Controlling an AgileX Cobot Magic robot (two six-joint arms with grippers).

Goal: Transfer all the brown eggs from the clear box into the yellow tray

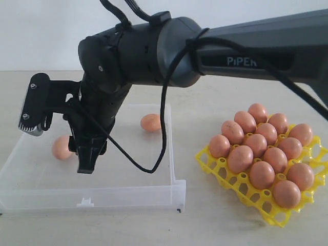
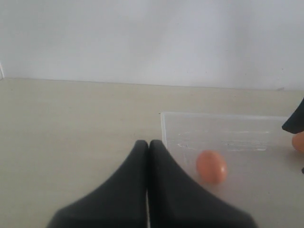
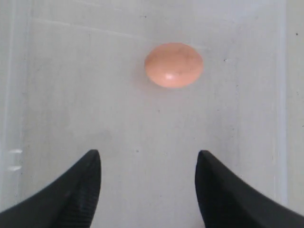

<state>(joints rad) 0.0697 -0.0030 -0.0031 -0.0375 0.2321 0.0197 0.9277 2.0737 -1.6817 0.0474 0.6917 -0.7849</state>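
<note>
Exterior view: the low-walled clear box (image 1: 128, 197) holds two oval brown eggs (image 1: 62, 147), the latticed yellow tray (image 1: 218, 166) fourteen. Left wrist view: the left gripper (image 2: 148, 142) is pinched together, empty. Right wrist view: the right gripper (image 3: 148, 164) gapes wide, empty, facing a faintly speckled egg on the box floor.

Brown eggs (image 1: 266, 132), yellow tray (image 1: 277, 216), clear box (image 1: 128, 198)

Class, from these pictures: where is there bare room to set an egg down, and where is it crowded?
Free: the floor of the clear box between the right gripper and the wall nearest the tray; the empty cups along the near-left edge of the yellow tray; the table between box and tray. Crowded: the rest of the tray, packed with brown eggs.
</note>
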